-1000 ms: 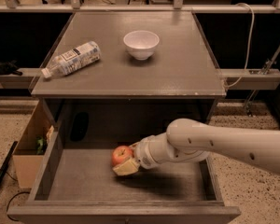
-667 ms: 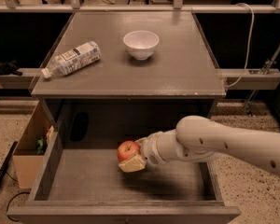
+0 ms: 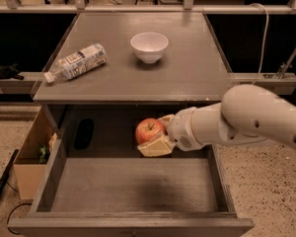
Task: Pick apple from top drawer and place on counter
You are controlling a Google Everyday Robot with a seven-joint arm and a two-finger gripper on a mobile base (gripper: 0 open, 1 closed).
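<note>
The flat grey matte bench [image 3: 187,73] fills the upper frame, carrying a white round bowl [image 3: 149,47] and a clear plastic bottle [image 3: 76,62] on its side. Below, the wide grey wooden drawer [image 3: 133,186] stands open. The white arm [image 3: 256,117] reaches in from the right, its pincer [image 3: 157,134] pinching the small red apple [image 3: 148,130] at centre, above the drawer floor, just under the bench's front edge.

Dim, warm light from overhead: counter [image 3: 187,68] evenly lit w/ soft shadow round white bowl [image 3: 149,47], but back of top drawer [image 3: 133,186] under it sits in deep shade. The gripper [image 3: 156,133], clamped on the apple [image 3: 148,130] over drawer's rear, throws a faint dark patch on drawer floor. Apple has a small highlight, white arm [image 3: 256,112] is brightest; bkgd nearly black, whole frame a bit soft.
</note>
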